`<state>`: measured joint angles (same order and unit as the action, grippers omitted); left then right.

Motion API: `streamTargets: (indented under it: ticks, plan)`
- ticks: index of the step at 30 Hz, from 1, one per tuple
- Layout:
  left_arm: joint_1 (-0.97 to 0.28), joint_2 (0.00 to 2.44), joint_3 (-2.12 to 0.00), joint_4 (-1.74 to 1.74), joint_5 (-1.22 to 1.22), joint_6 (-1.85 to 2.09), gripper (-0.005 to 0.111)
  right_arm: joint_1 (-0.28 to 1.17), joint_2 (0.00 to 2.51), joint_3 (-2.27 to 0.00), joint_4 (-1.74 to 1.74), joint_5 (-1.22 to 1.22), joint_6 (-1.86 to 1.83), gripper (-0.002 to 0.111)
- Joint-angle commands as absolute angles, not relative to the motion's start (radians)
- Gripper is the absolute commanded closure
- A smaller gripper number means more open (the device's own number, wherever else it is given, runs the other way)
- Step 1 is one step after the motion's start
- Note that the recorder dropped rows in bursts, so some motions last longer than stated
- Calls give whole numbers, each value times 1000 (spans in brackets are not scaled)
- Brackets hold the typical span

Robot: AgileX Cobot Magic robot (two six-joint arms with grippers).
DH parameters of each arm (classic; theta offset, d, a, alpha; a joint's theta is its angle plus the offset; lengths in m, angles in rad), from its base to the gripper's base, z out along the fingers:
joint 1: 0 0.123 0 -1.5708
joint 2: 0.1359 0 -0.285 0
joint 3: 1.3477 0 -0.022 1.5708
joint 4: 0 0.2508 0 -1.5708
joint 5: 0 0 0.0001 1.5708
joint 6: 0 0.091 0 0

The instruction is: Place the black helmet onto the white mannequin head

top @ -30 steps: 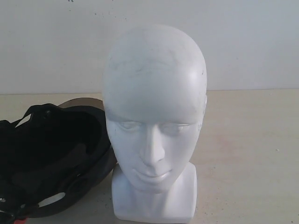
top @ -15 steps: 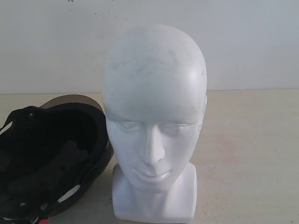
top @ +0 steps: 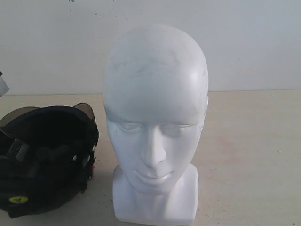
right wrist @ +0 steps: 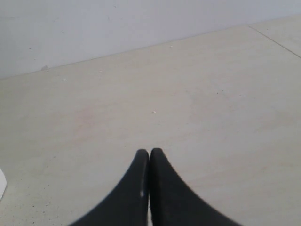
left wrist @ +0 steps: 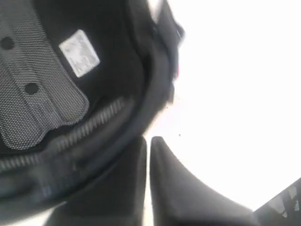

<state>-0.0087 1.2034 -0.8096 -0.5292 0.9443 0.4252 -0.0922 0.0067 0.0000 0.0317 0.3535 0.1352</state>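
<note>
one white mannequin head (top: 155, 122), one black helmet (top: 44, 160) just beside it, one table (top: 254, 155) under it, and two grippers: left gripper (left wrist: 149, 140), right gripper (right wrist: 149, 151).

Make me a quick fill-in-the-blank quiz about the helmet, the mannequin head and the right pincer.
The helmet lies to the ___ of the mannequin head in the exterior view. The mannequin head's colour is ___. The right pincer is ___, holding nothing above the table.
Missing words: left, white, shut.
</note>
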Motion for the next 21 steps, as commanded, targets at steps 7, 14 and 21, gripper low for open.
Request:
streamTargets:
  ticks: [7, 14, 21]
  plan:
    - [-10, 1204, -977, -224, 1011, 359, 102, -99, 0, 0, 31, 350, 132, 108]
    - [-10, 1206, -1032, -77, 1077, 403, 102, -99, 0, 0, 31, 350, 132, 108]
    - [-29, 1202, -1029, -288, 1221, 752, 102, -99, 0, 0, 31, 350, 132, 108]
